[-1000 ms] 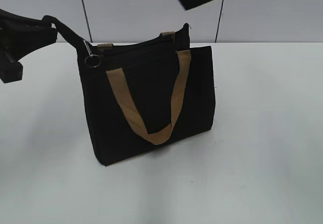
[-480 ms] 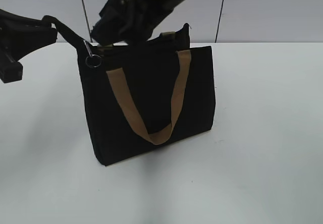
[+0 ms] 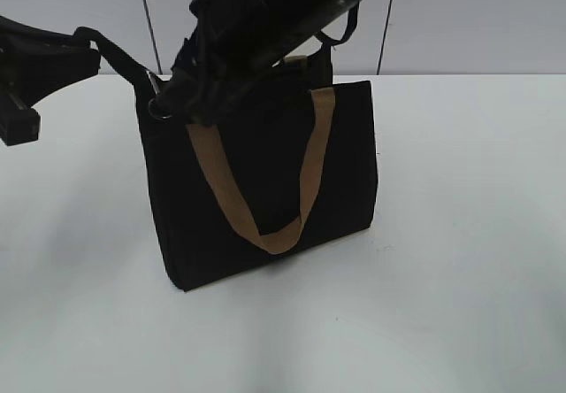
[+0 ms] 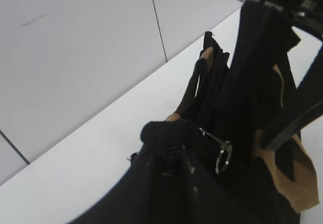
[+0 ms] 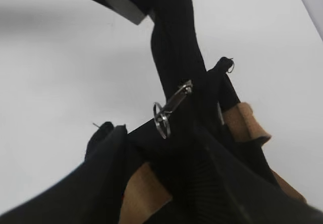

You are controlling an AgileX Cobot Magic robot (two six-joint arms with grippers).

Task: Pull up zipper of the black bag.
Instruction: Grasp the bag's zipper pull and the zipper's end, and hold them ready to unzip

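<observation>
The black bag stands upright on the white table, its tan handle hanging down the front. My left gripper is shut on the black fabric tab at the zipper's end and holds it taut off the bag's top left corner. In the left wrist view the zipper runs out from between the jaws, with its silvery ring pull just beyond. My right gripper reaches across to that corner. In the right wrist view it is open, and the ring pull hangs just ahead of its fingers, untouched.
The white table runs to a grey panelled wall behind. The right arm crosses above the bag's top edge and hides most of the zip line in the exterior view.
The right arm has come down from the top right to the bag's top left corner, beside the ring pull. The left gripper and the bag have stayed still.
</observation>
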